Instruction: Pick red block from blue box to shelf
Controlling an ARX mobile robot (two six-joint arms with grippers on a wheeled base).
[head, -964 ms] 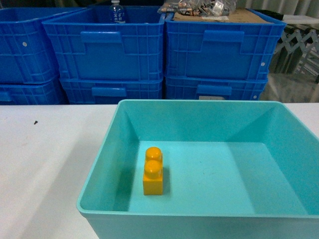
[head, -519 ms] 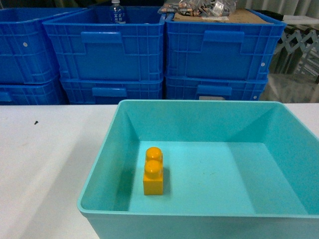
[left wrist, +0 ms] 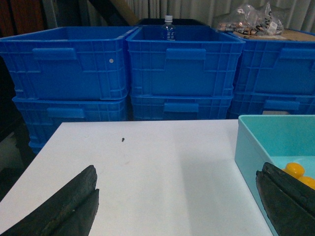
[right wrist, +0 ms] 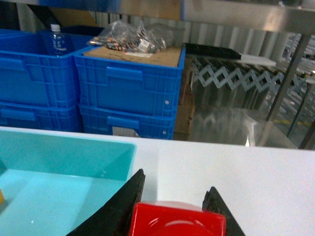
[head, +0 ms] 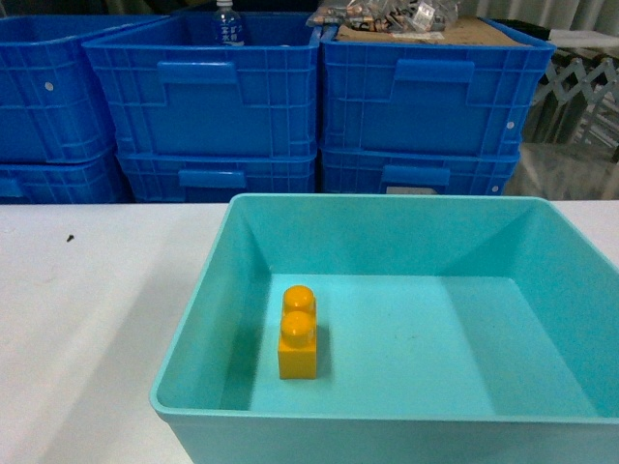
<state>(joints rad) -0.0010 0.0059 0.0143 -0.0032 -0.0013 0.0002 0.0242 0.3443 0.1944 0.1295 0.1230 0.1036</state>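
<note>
The red block [right wrist: 177, 221] shows only in the right wrist view, at the bottom edge, with my right gripper [right wrist: 175, 181] shut on it. It hangs over the white table, just right of the blue box [right wrist: 74, 157]. In the head view the blue box [head: 193, 319] holds only a yellow two-stud brick [head: 298, 333], and neither gripper appears. My left gripper [left wrist: 177, 172] stands open over bare table, left of the blue box [left wrist: 251, 147]. Steel bars of the shelf [right wrist: 289, 73] rise at the back right.
Stacked dark blue ribbed crates [head: 222, 97] line the far side of the white table [head: 87, 319]. One holds a water bottle [head: 228, 23], another a cardboard sheet with bagged parts [right wrist: 133, 42]. A folding metal lattice [right wrist: 231, 78] stands behind the table at the right.
</note>
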